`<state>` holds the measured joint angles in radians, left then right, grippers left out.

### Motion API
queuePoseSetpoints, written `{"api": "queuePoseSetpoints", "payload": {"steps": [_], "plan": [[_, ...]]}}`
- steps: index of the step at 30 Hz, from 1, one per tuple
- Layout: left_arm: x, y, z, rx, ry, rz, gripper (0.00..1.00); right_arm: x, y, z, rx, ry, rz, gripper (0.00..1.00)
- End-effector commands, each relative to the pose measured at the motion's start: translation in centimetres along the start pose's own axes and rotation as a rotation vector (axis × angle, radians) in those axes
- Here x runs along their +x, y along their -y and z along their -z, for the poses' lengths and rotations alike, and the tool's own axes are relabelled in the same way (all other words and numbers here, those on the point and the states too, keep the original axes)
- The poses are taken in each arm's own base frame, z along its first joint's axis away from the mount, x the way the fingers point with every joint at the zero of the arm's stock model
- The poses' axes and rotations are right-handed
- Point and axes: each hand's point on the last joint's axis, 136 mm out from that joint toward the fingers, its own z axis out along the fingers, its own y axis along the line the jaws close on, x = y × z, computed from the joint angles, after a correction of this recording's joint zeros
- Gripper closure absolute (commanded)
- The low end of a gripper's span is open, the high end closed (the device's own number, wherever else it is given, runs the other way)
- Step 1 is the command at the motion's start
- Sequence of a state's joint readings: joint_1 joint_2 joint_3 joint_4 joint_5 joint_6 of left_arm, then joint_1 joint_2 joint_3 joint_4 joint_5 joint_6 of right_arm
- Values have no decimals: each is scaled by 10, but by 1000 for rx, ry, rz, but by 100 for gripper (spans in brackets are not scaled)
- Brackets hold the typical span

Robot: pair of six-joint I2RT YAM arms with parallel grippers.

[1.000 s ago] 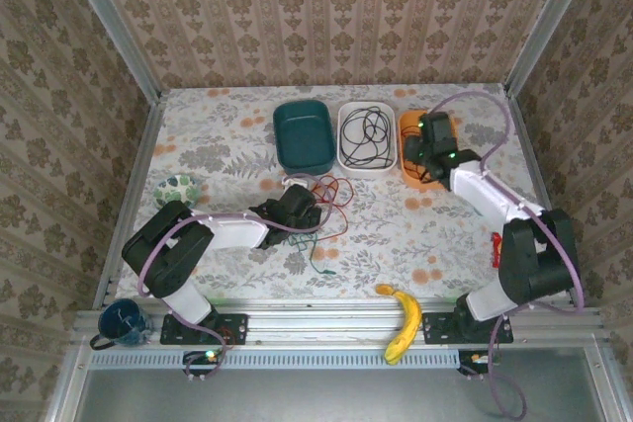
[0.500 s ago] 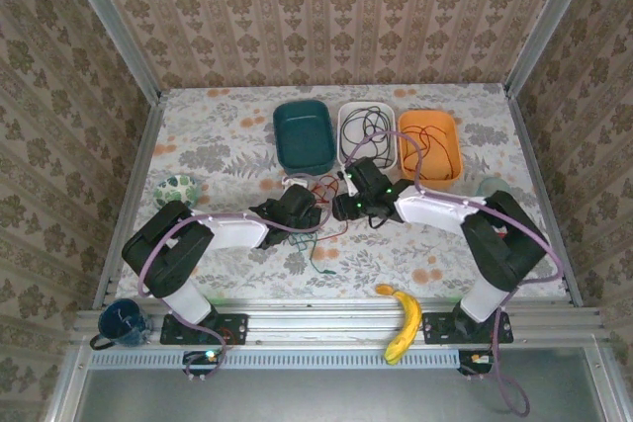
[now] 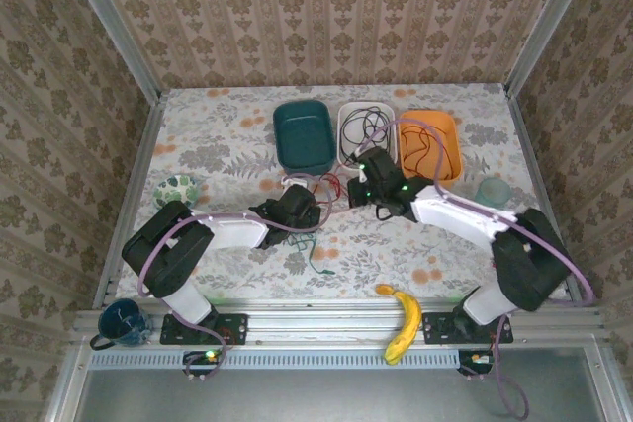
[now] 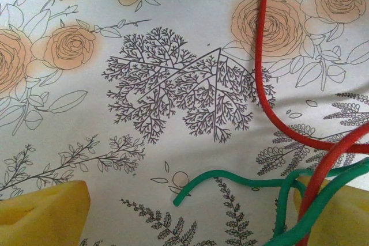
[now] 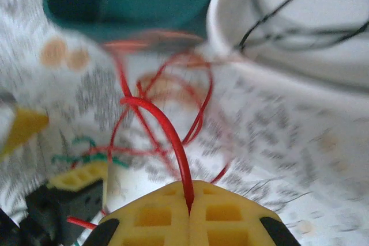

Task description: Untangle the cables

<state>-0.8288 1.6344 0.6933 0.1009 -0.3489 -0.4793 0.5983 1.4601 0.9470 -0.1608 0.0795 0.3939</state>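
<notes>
A red cable [image 3: 328, 185] lies in loose loops on the flowered table in front of the teal bin [image 3: 304, 133]. My right gripper [image 3: 354, 190] is shut on one strand of the red cable [image 5: 168, 131], which arches up out of the closed yellow fingertips [image 5: 225, 211]. A green cable [image 3: 316, 249] is tangled with it lower down. My left gripper [image 3: 309, 212] stands open and low over the table; the green cable [image 4: 242, 180] and red cable [image 4: 262, 73] run between and over its yellow fingers [image 4: 40, 211]. A black cable [image 3: 364, 130] lies in the white tray [image 3: 348, 158].
An orange bin [image 3: 440, 135] stands right of the white tray. A patterned bowl [image 3: 178, 188] is at the left, a small teal cup [image 3: 493, 191] at the right. A banana [image 3: 401, 321] and a blue mug [image 3: 121, 321] rest on the near rail.
My right arm has swung from the orange bin across to the red cable and its jaws have shut on a strand. The left arm has stayed where it was.
</notes>
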Motion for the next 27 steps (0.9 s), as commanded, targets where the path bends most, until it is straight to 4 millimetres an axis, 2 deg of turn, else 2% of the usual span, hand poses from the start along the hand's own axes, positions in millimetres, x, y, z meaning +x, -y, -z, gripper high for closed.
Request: {"api": "queuePoseSetpoints", "payload": {"steps": [1, 6, 11, 18, 24, 27], "plan": [[7, -7, -4, -23, -21, 22, 8, -49, 29, 38, 122, 195, -56, 100], [8, -8, -5, -27, -30, 25, 9, -98, 58, 88, 145, 394, -163, 100], [10, -10, -6, -30, -36, 33, 10, -130, 91, 131, 177, 543, -268, 100], [12, -12, -7, -38, -42, 38, 11, -153, 135, 177, 244, 713, -388, 100], [14, -17, -7, -52, -46, 47, 13, -165, 170, 203, 211, 812, -545, 100], [14, -17, -8, -54, -47, 51, 13, -169, 182, 210, 220, 838, -564, 100]]}}
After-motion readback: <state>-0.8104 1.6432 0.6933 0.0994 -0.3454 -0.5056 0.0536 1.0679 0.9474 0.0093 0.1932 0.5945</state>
